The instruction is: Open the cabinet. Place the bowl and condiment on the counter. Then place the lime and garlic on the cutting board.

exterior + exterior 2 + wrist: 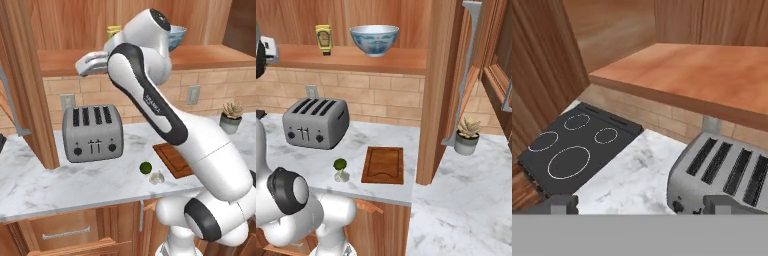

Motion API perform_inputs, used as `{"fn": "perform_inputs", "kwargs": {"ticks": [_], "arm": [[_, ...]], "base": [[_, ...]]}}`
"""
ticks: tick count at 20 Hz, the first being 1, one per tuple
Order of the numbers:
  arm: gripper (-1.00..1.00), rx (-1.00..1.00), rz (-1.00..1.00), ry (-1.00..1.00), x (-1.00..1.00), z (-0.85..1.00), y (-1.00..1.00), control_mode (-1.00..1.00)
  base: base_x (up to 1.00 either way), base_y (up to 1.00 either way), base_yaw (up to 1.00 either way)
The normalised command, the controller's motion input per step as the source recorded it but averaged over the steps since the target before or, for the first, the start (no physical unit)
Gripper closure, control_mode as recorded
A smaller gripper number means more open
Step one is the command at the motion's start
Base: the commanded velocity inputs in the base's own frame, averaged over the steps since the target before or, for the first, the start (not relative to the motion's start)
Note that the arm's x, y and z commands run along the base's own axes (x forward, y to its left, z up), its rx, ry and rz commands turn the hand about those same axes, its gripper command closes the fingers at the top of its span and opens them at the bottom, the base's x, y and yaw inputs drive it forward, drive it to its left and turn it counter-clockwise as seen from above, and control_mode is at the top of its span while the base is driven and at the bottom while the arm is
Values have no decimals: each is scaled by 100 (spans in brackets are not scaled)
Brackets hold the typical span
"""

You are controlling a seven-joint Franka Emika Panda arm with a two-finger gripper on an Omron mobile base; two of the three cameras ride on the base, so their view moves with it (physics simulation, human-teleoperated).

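The cabinet stands open, one door [30, 90] swung out at the left and the other door [438, 75] at the right. On its bottom shelf [356, 59] the yellow condiment [324, 39] stands left of the blue-patterned bowl [374, 40]. Down on the marble counter [371, 137], the lime [340, 164] and the garlic [342, 175] lie close together, just left of the cutting board [383, 165]. My gripper [642, 204] is open and holds nothing. It hovers at shelf height above the toaster, left of the condiment. In the left base view my arm hides most of the bowl [178, 35].
A silver four-slot toaster [92, 132] stands on the counter under the shelf. A black stovetop [572, 150] lies left of it. A small potted plant [467, 135] sits right of the open right door. A wall outlet [193, 94] is on the brick backsplash.
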Motion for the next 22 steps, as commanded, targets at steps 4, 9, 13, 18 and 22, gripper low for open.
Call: {"fn": "perform_inputs", "kwargs": {"ticks": [4, 9, 13, 18, 22], "arm": [[-100, -15, -49, 0, 21, 34, -67, -100], [-100, -13, -39, 0, 23, 18, -74, -100], [-100, -14, -33, -1, 54, -8, -55, -100], [-100, -2, -17, -3, 61, -13, -14, -100], [-100, 0, -6, 0, 46, 0, -14, -100]], "base": [[0, 0, 0], [0, 0, 0], [0, 0, 0], [0, 0, 0], [0, 0, 0]]}}
